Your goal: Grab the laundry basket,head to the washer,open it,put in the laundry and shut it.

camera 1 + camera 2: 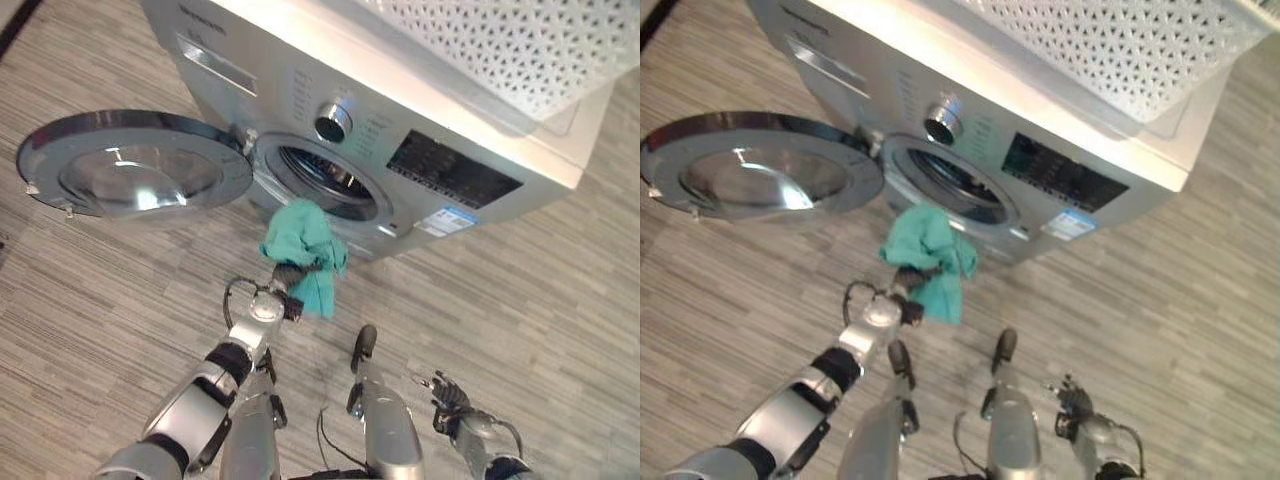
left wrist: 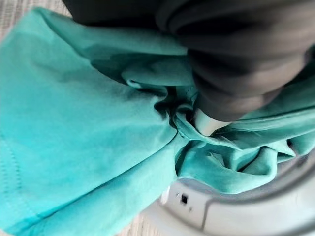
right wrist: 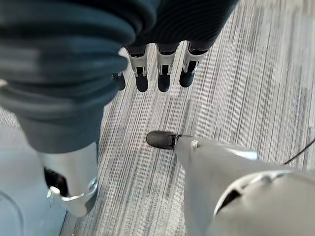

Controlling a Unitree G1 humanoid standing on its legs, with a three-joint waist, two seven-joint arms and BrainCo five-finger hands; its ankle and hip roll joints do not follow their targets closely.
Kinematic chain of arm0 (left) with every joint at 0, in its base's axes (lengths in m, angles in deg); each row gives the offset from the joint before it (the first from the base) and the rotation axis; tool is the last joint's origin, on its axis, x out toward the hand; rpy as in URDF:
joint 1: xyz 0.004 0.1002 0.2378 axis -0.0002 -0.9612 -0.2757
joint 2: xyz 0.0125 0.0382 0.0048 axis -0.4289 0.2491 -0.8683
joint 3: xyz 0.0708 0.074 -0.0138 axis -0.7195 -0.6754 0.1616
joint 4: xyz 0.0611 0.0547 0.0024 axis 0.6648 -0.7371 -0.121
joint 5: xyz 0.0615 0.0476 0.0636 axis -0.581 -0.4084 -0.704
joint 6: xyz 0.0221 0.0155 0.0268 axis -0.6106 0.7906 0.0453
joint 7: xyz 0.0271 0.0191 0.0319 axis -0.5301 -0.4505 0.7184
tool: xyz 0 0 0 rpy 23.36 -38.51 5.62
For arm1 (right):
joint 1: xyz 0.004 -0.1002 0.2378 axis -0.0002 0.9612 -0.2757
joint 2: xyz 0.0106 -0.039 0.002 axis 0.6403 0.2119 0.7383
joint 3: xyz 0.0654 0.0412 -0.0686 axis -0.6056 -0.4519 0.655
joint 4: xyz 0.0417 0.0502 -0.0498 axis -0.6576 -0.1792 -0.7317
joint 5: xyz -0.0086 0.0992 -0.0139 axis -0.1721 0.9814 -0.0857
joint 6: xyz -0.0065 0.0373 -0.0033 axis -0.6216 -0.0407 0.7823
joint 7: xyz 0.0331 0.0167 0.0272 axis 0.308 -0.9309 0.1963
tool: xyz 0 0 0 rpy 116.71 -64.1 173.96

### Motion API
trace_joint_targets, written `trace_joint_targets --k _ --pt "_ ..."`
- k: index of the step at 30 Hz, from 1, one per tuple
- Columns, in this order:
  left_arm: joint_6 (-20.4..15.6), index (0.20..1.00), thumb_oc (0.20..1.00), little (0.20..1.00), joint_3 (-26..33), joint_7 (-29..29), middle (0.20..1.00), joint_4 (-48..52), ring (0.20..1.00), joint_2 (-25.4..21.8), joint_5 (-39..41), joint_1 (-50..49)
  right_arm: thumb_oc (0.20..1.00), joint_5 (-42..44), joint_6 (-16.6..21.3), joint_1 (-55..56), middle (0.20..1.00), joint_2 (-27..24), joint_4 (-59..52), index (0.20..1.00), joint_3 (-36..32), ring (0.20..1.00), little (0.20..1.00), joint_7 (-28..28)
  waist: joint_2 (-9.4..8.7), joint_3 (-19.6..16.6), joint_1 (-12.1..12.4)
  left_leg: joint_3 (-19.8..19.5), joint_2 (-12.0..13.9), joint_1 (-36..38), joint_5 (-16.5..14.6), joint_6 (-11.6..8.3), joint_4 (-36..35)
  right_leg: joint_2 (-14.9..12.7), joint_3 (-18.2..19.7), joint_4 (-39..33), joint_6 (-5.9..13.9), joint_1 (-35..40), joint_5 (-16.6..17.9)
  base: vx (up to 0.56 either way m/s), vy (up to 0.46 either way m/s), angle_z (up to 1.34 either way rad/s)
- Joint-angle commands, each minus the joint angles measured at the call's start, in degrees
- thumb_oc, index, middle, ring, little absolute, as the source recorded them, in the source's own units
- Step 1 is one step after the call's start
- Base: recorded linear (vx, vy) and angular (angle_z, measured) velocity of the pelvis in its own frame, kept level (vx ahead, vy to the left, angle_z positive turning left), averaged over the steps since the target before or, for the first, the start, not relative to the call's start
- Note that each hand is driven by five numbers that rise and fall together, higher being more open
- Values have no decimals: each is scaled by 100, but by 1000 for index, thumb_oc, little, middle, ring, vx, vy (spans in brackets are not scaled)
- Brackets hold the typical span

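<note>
Round glass-domed washer door (image 1: 135,165), dark-rimmed, stands swung fully open to the left of the washer (image 1: 400,130), a silver-grey front-loader with a chrome dial and dark display panel. Circular drum opening (image 1: 325,182) is exposed. Left hand (image 1: 287,274) sits just below that opening, fingers curled into a bunched teal garment (image 1: 300,240) of soft, creased knit; the cloth hangs just outside the opening's lower rim. White perforated plastic laundry basket (image 1: 510,45) rests on top of the washer. Right hand (image 3: 157,69) hangs low, right of the washer front, fingers relaxed and straight, empty, above grey striped floor (image 1: 560,290).
</note>
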Motion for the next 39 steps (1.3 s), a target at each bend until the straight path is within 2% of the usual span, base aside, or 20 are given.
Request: trace_joint_targets --k 1,4,10,24,26,32,38,39 --pt "-494 200 200 200 121 273 200 -231 200 -7 189 604 1000 -287 193 -48 1000 -189 -251 1000 100 1000 1000 254 -87 77 -58 -9 253 -482 -223 -213 268 -133 446 716 220 -640 -407 -139 -41 -2" --pt "-540 200 200 200 189 399 200 -224 200 -276 265 1176 1000 -354 283 -111 1000 -304 -703 1000 262 1000 1000 314 -205 209 -173 -115 311 -1122 -366 -218 841 -114 518 945 187 -1144 -396 -129 -47 -6" --pt "-643 200 200 200 249 552 200 -204 200 -505 386 1844 1000 -327 400 -98 1000 -385 -882 1000 322 1000 1000 368 -283 279 -338 -246 359 -1788 -427 -218 1102 -104 561 1118 177 -1754 -393 -68 -33 -2" --pt "-866 200 200 200 375 765 200 -184 200 -847 917 2801 1000 -165 597 -61 1000 -599 -1420 1000 379 1000 1000 428 -368 287 -602 -363 418 -2695 -583 -195 1481 -33 795 1458 171 -2776 -406 -9 -8 -2" --pt "-928 200 200 200 329 797 200 -335 200 -1068 1094 3318 1000 -125 670 66 1000 -743 -1751 1000 315 1000 1000 387 -364 232 -732 -386 475 -2954 -704 -177 1739 -41 896 1695 152 -3088 -474 11 -30 -5" --pt "-1014 200 200 200 312 809 200 -543 200 -1389 1420 3809 1000 -12 747 174 1000 -924 -1999 1000 130 1000 1000 390 -325 63 -898 -427 667 -3415 -1021 -144 2514 -19 1054 2366 86 -3600 -731 17 -21 -6" --pt "-997 200 200 200 500 585 200 -934 200 -1845 2311 4190 1000 160 817 205 1000 -1179 -2601 1000 -92 1000 1000 374 -270 -134 -1083 -488 1023 -4004 -1483 -95 3696 122 1212 3371 -49 -4224 -1129 48 -15 -15" --pt "-946 200 200 200 532 505 200 -1051 200 -1962 2537 4250 1000 212 863 266 1000 -1222 -2817 1000 -196 1000 1000 398 -254 -194 -1132 -543 1134 -4262 -1710 -66 4200 211 1280 3757 -116 -4473 -1298 85 -10 -32"
